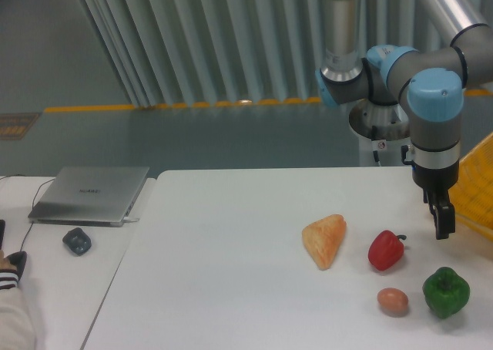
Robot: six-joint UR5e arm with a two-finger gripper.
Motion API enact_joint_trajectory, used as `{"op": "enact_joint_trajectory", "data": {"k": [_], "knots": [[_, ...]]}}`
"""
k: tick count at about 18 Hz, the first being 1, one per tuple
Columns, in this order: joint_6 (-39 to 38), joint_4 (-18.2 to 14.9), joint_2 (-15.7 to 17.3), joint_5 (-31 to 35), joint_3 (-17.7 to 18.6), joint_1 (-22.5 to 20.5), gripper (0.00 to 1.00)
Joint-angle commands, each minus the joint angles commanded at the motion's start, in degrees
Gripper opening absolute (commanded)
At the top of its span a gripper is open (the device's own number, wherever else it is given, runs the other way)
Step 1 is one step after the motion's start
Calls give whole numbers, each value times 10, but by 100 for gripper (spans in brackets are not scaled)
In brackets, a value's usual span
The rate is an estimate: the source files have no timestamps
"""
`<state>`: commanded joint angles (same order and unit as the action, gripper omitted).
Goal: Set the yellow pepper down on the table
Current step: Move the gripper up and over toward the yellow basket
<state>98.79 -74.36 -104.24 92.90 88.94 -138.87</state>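
Observation:
The yellow pepper is not in view; it may be hidden in the yellow mesh basket at the right edge, whose inside I cannot see. My gripper hangs pointing down over the white table, just left of the basket and above and to the right of the red pepper. Its dark fingers are seen nearly edge-on; they look slightly apart and hold nothing.
A green pepper, a small brown potato-like item and an orange wedge-shaped bread piece lie on the table's right half. A closed laptop and a dark mouse sit on the left table. A person's sleeve is at the lower left.

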Motion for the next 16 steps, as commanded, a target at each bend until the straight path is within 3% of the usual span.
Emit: {"op": "enact_joint_trajectory", "data": {"k": [4,7,16], "knots": [[10,0,1,-3,4,-4,100],[58,-2,2,3,5,-11,100],[42,13,17,-1,25,-11,100]]}}
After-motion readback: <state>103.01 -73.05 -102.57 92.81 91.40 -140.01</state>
